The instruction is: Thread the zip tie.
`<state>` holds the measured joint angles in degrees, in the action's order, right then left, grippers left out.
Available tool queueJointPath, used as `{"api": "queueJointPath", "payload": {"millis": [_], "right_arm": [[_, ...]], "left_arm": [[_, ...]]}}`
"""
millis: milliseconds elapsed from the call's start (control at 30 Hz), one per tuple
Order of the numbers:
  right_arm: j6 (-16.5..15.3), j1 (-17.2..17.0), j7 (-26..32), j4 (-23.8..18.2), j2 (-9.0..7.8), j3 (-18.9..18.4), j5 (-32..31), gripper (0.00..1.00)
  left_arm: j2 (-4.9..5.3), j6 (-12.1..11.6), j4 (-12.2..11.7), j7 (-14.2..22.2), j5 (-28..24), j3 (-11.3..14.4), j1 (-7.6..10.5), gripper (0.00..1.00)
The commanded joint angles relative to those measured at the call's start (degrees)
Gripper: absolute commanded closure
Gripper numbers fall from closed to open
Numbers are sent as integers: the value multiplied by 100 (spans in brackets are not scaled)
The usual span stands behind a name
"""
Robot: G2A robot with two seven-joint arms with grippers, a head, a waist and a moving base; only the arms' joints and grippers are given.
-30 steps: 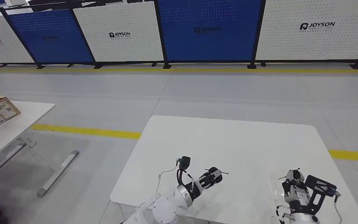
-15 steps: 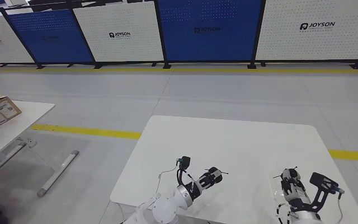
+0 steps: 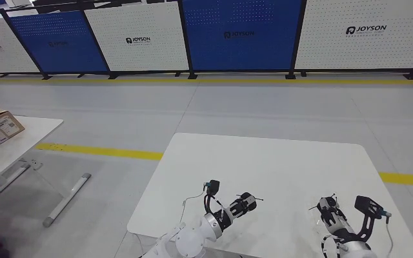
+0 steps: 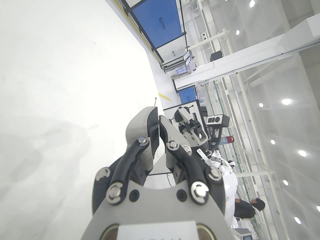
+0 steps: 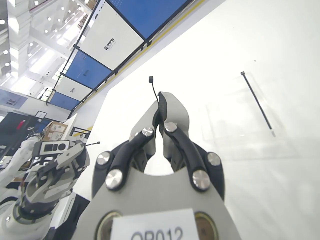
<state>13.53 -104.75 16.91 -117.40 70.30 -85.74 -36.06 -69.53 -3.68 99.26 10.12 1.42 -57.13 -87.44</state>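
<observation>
Right wrist view: the right gripper (image 5: 160, 97) is seen with its fingers pressed together on a black zip tie (image 5: 153, 88). The tie is gripped a short way below its head, so that the square head and a short, slightly bent piece of strap stand out beyond the fingertips, over the white table (image 5: 250, 26).

In the left wrist view, the left gripper (image 4: 158, 116) is likewise closed, its pads nearly meeting. A thin black second zip tie (image 4: 155, 102) is clamped between them, and only a short end of it is seen past the fingertips. How much of either strap lies hidden inside the fingers cannot be told.

In the top view, the two grippers are well apart over the near part of the table. The left one is toward the near left side and the right one is toward the near right corner.

A third, loose zip tie (image 5: 256, 102) lies flat and straight on a clear plastic sheet (image 5: 225, 126) spread on the table. It is apart from the right gripper and touched by neither arm.

Beyond the far table edge, a yellow floor line (image 3: 97, 151) and a row of blue and white perforated panels (image 3: 242, 35) can be seen.
</observation>
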Motion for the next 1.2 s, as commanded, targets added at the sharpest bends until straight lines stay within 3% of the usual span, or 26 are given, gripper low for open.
{"api": "queueJointPath", "payload": {"millis": [0, 67, 167, 400, 667, 733, 967, 1167], "right_arm": [[0, 0, 0, 0, 0, 0, 0, 100], [0, 0, 0, 0, 0, 0, 0, 100], [0, 0, 0, 0, 0, 0, 0, 100], [0, 0, 0, 0, 0, 0, 0, 100], [-14, 4, -6, 6, 1, 4, 13, 100], [-248, 23, -10, -8, 21, 62, 436, 100], [-417, -412, -732, -280, 83, 265, 790, 100], [-404, -574, -911, -209, 124, 434, 1159, 100]], "left_arm": [[0, 0, 0, 0, 0, 0, 0, 100], [0, 37, 11, -25, 160, 32, 33, 100], [-8, 291, 29, 54, 661, 227, 166, 100], [-16, 610, 32, 224, 1035, 393, 334, 100], [-17, 622, 38, 209, 1025, 390, 330, 100], [-17, 622, 38, 209, 1025, 390, 330, 100], [-17, 622, 38, 209, 1025, 390, 330, 100], [-17, 622, 38, 209, 1025, 390, 330, 100]]}}
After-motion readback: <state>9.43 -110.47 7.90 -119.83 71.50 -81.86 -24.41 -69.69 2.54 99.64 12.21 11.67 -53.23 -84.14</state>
